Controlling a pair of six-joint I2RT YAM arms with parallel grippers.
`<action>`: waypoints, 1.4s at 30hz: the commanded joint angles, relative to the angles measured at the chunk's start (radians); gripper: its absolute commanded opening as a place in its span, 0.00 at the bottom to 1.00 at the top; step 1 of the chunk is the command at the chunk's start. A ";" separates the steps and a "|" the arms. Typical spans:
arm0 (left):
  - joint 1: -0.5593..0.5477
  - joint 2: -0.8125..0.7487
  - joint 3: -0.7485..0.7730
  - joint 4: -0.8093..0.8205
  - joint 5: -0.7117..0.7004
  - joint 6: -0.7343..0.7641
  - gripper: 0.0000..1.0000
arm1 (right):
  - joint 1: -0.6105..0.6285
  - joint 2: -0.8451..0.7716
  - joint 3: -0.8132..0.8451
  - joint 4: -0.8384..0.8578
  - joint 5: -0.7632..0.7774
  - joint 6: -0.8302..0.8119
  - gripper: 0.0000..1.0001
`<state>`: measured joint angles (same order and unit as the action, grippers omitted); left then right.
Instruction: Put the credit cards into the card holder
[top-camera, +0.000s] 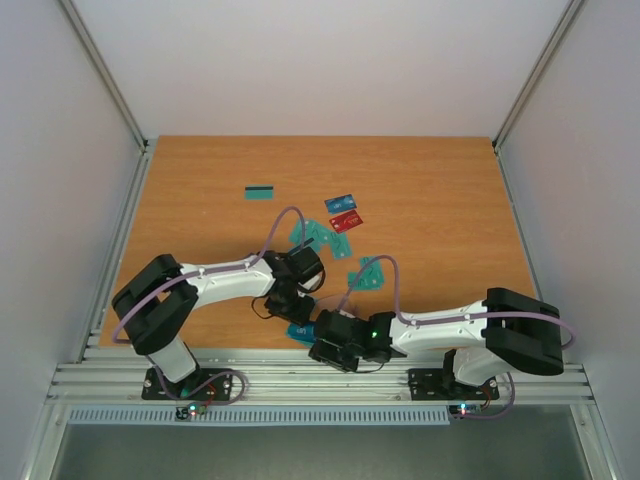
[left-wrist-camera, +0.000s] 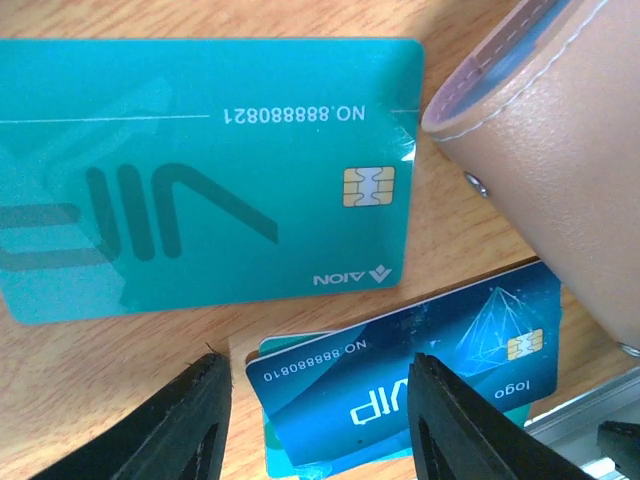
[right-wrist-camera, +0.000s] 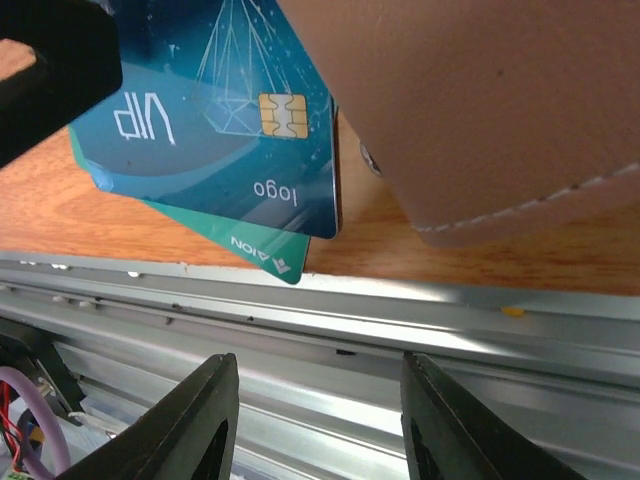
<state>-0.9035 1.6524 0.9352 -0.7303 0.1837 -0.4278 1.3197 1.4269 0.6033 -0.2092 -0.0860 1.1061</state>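
Note:
A blue credit card (left-wrist-camera: 400, 370) lies on a teal one at the table's near edge, also in the right wrist view (right-wrist-camera: 220, 130). My left gripper (left-wrist-camera: 320, 400) is open, its jaws straddling the blue card's end without touching it. A large teal card (left-wrist-camera: 200, 170) lies just beyond. The tan card holder (left-wrist-camera: 560, 170) lies right of these cards and fills the right wrist view's upper right (right-wrist-camera: 480, 100). My right gripper (right-wrist-camera: 315, 400) is open and empty over the metal rail. In the top view the left gripper (top-camera: 296, 305) and right gripper (top-camera: 325, 350) are close together, and the holder is partly hidden.
More cards lie scattered mid-table: a teal one with a dark stripe (top-camera: 260, 193), a blue one (top-camera: 340, 203), a red one (top-camera: 345, 221) and teal ones (top-camera: 370, 272). An aluminium rail (right-wrist-camera: 400, 320) runs along the table's near edge.

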 joint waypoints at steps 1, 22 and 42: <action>0.003 0.031 0.008 -0.010 0.020 0.040 0.49 | 0.010 0.018 -0.014 0.062 0.053 0.032 0.46; -0.018 0.066 -0.032 -0.054 0.077 0.043 0.45 | -0.031 0.056 -0.072 0.206 0.050 0.045 0.41; -0.029 -0.002 -0.081 -0.069 0.142 -0.032 0.45 | -0.065 0.091 -0.099 0.299 0.013 0.046 0.36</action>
<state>-0.9184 1.6543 0.9134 -0.7559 0.2916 -0.4229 1.2713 1.5257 0.5213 0.0765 -0.1032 1.1587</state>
